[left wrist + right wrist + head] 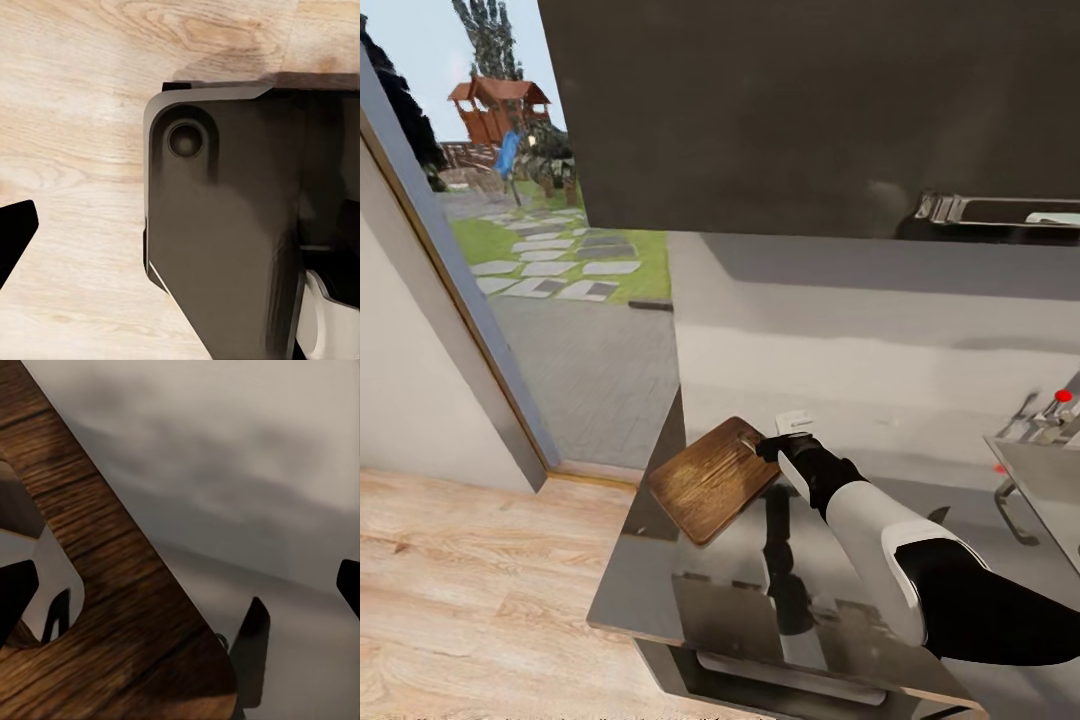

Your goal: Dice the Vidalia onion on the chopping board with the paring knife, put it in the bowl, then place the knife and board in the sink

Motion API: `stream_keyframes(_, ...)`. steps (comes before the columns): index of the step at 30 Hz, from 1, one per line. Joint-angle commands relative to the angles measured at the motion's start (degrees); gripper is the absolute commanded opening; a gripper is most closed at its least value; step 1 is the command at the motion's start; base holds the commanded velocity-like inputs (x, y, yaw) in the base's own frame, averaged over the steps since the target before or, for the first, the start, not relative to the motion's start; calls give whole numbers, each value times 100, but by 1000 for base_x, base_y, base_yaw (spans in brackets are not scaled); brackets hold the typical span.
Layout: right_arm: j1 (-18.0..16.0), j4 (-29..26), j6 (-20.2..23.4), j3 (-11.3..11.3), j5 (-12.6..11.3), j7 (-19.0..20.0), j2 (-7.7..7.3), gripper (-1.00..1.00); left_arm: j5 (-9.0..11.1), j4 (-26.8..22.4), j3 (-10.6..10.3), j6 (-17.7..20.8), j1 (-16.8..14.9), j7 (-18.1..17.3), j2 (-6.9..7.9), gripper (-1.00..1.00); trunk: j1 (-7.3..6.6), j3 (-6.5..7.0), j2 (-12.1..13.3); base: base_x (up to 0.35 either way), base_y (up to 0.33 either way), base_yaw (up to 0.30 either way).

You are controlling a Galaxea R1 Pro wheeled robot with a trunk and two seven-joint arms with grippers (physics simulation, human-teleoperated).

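Observation:
The brown wooden chopping board point(710, 478) lies at the left end of the glossy grey countertop point(660, 590), one corner just over the edge. My right gripper point(764, 446) reaches over the board's far corner. In the right wrist view its two dark fingertips point(15, 598) stand far apart, open, with the board point(127, 607) and its handle hole close below. A tiny pale mark point(746, 439) on the board is too small to identify. The sink point(1040, 480) with its red knob point(1063, 396) is at the right edge. Onion, bowl and knife are out of view. My left gripper's fingertip point(15, 234) hangs over the floor.
A dark wall cabinet point(810, 110) hangs above the counter. Left of the counter, an open doorway point(560, 300) leads to a garden path, with wooden floor point(470, 590) in front. The left wrist view shows my dark base point(225, 225) over that floor.

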Motion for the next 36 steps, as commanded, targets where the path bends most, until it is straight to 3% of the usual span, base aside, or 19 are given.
stream_keyframes(1,-3,-8,48,29,40,-12,0,100,17,-5,2,-10,1,0,0,100,3,-18,-11,0,0,0)
stream_keyframes(25,-3,-8,48,29,40,-16,0,100,22,-2,2,-10,1,0,0,100,3,-205,-11,0,0,0)
stream_keyframes(36,-3,75,75,38,46,-29,0,100,14,-2,1,-10,1,0,0,100,3,-220,-11,0,0,0)
